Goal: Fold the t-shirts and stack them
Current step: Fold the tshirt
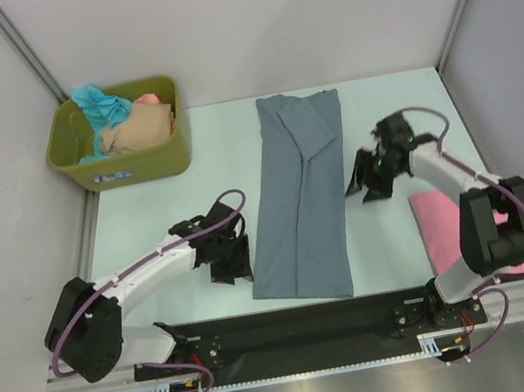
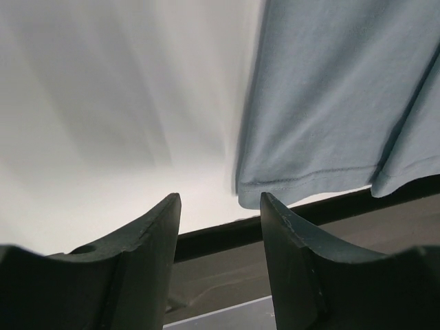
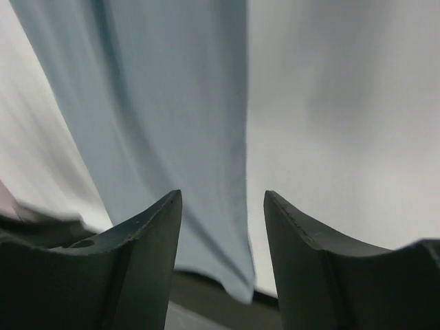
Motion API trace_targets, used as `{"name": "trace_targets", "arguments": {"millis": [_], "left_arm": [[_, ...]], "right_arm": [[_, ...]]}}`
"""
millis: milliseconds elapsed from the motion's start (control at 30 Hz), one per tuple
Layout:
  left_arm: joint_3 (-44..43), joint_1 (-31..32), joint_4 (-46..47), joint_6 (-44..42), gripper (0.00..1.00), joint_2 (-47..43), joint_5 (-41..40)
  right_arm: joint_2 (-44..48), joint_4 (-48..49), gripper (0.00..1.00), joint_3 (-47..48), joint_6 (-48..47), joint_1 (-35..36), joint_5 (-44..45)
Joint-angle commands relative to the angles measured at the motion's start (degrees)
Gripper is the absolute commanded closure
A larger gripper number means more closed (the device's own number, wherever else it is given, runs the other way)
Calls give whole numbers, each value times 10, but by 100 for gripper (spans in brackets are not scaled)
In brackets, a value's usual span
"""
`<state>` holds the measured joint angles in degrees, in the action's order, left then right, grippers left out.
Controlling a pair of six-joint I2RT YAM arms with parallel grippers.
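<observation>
While both stand part-open and empty, the left gripper (image 1: 230, 260) sits just left of the grey-blue t-shirt (image 1: 298, 200) at frame centre, the right gripper (image 1: 365, 180) just right of it, both arms bent.

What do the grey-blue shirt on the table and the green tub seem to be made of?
Grey-blue shirt: probably a soft knit cloth such as cotton jersey, matte. It lies limp with soft creases and has a stitched hem.
Green tub: likely moulded plastic, smooth with a slight sheen. Its walls look rigid and evenly coloured.
</observation>
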<state>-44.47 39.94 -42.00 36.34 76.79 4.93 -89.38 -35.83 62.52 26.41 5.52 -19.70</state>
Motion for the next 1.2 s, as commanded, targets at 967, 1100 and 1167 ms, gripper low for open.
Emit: {"name": "trace_targets", "arguments": {"millis": [967, 1100, 1167], "left_arm": [[46, -13, 103, -29, 49, 70, 84], [51, -13, 110, -28, 53, 78, 87], [55, -13, 110, -29, 56, 78, 83]], "right_arm": [[341, 143, 57, -473, 235, 227, -81], [336, 172, 57, -490, 257, 231, -96], [339, 171, 57, -492, 259, 231, -90]]}}
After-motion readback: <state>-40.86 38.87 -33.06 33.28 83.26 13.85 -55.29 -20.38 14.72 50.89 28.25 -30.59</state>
